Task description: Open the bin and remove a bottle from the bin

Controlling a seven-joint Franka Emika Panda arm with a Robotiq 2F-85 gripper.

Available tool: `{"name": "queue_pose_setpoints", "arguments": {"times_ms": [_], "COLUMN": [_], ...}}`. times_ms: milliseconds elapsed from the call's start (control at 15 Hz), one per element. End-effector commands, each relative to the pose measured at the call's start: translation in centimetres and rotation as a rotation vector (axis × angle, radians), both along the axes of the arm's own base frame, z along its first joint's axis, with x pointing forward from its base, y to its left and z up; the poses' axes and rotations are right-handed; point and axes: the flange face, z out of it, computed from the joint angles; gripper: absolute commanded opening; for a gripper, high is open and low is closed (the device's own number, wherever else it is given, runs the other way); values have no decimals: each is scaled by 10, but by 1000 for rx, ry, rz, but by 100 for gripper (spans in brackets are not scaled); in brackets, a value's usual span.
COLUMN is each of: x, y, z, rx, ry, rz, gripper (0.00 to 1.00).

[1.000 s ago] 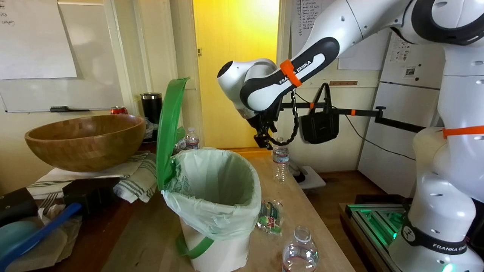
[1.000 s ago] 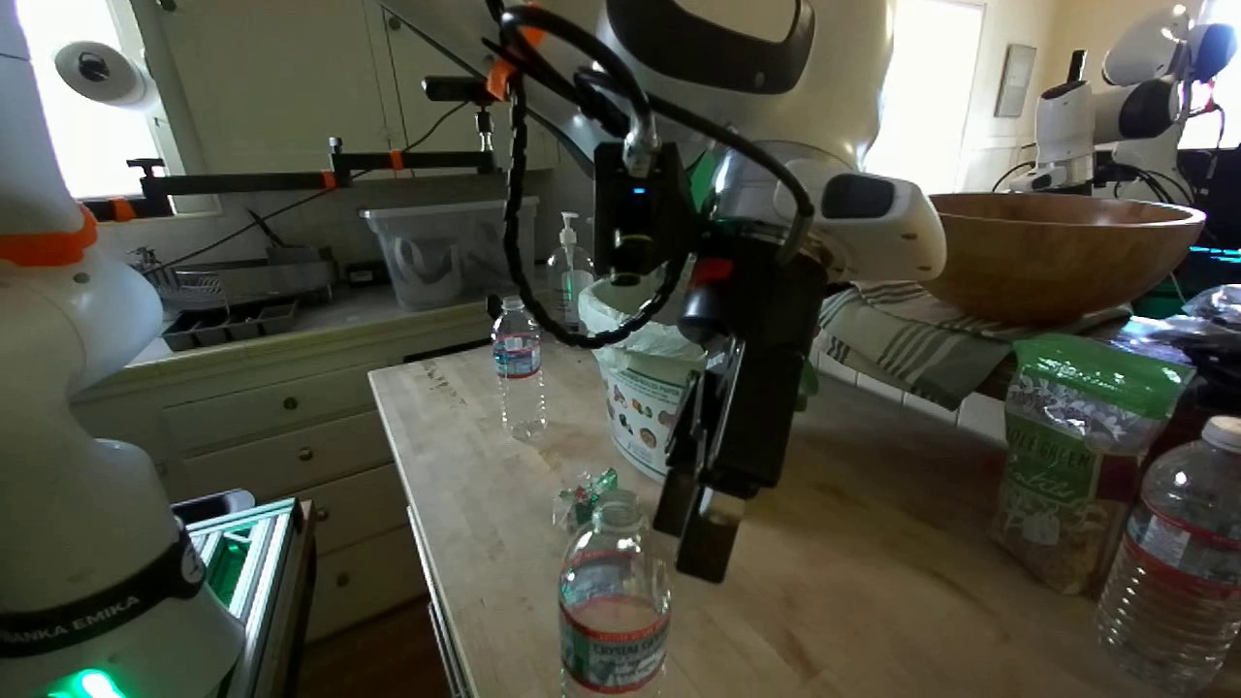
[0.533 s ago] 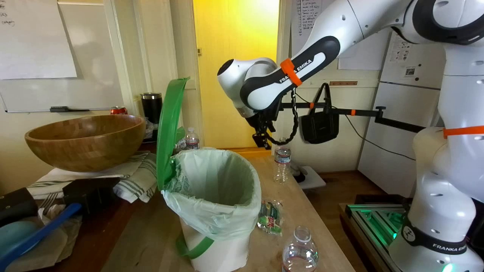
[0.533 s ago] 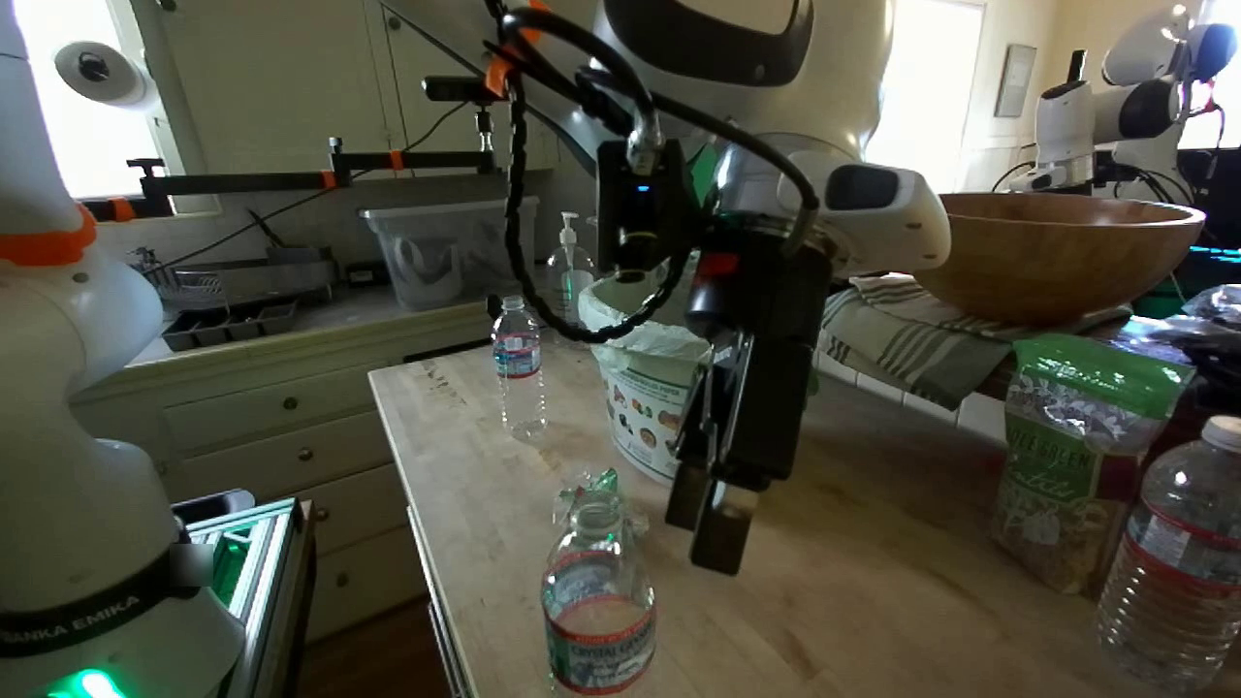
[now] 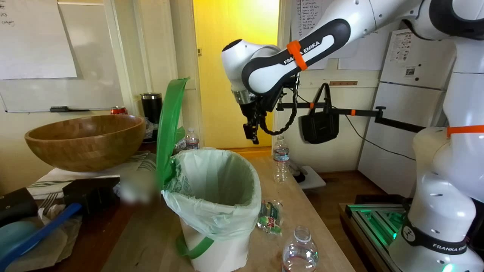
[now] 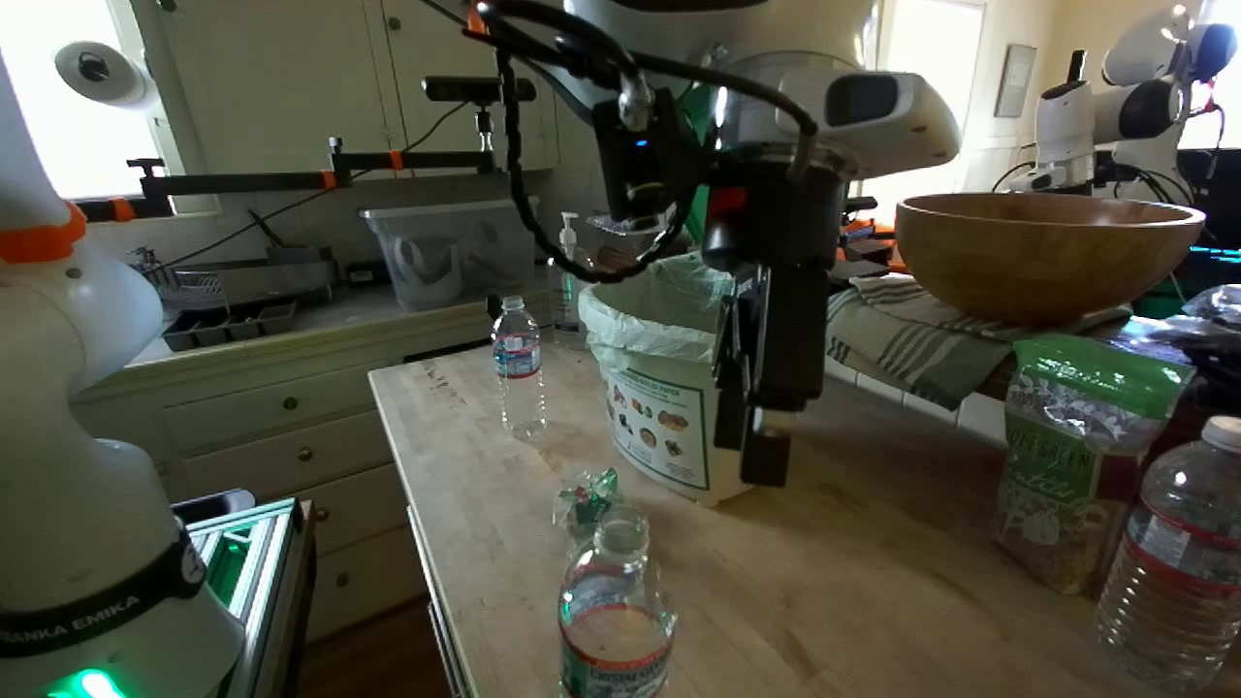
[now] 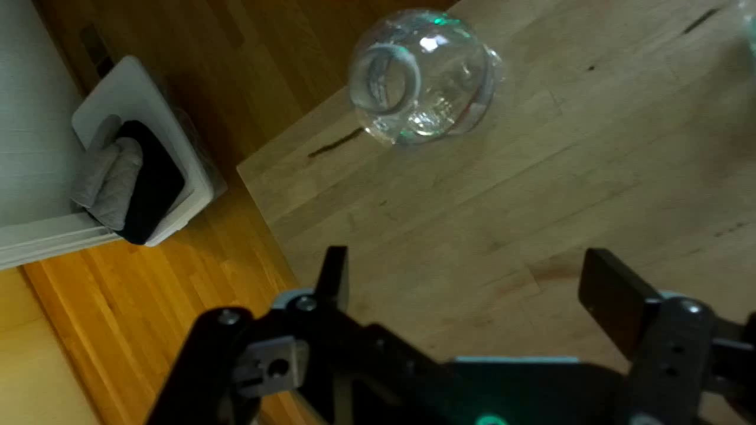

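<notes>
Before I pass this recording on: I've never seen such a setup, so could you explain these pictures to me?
The machine is a white, jointed robot arm ending in a black two-fingered gripper. Two pictures are taken from different spots outside the robot; the third is taken from its wrist, looking down past the fingers.

On the pale wooden table stands a small, round white bin, lined with a translucent whitish plastic bag, its flat round green lid standing open. Near it are a crumpled clear-and-green plastic wrapper and upright clear plastic bottles. A wide brown wooden bowl sits on a striped cloth.

Nothing is held: in the wrist view the fingers stand apart, with table showing between them.
</notes>
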Motion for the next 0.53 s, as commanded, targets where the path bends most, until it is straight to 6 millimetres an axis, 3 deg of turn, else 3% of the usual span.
{"name": "queue_pose_setpoints", "arguments": {"times_ms": [0, 467], "x": [-8, -28], "y": [11, 42], "z": [29, 78], "rx": [27, 82], "ry": [-123, -336], "rz": [13, 71], "gripper": [100, 100]}}
